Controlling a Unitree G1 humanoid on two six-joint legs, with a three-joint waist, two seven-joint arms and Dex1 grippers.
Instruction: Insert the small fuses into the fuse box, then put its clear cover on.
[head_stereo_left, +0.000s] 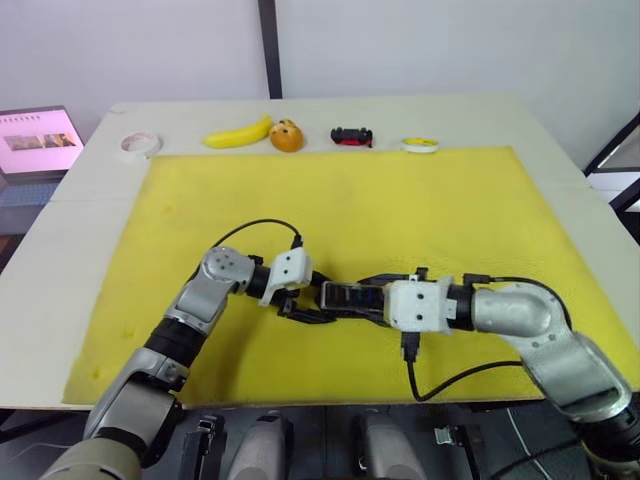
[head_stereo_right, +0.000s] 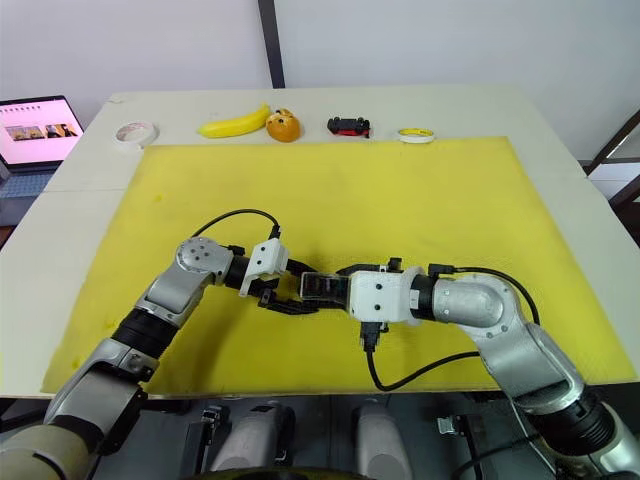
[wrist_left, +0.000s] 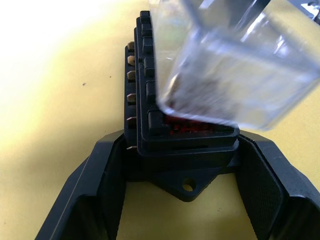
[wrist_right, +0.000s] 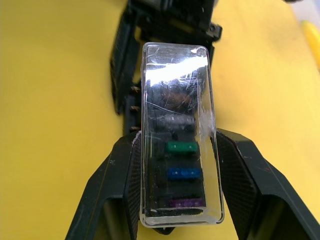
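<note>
Open yellow foam mat (head_stereo_left: 400, 200) spreads from 10 to 2 o'clock beyond the black rectangular fuse box (head_stereo_left: 350, 297), which is boxed in at 9 o'clock by the left gripper (head_stereo_left: 300, 305) and at 3 o'clock by the right gripper (wrist_right: 172, 200), gripping the clear plastic cover (wrist_right: 175, 130) above it.

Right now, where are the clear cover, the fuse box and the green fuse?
clear cover (wrist_right: 176, 85), right wrist view, its top face.
fuse box (wrist_left: 187, 145), left wrist view, its near end.
green fuse (wrist_right: 181, 147), right wrist view, its top, under the cover.
</note>
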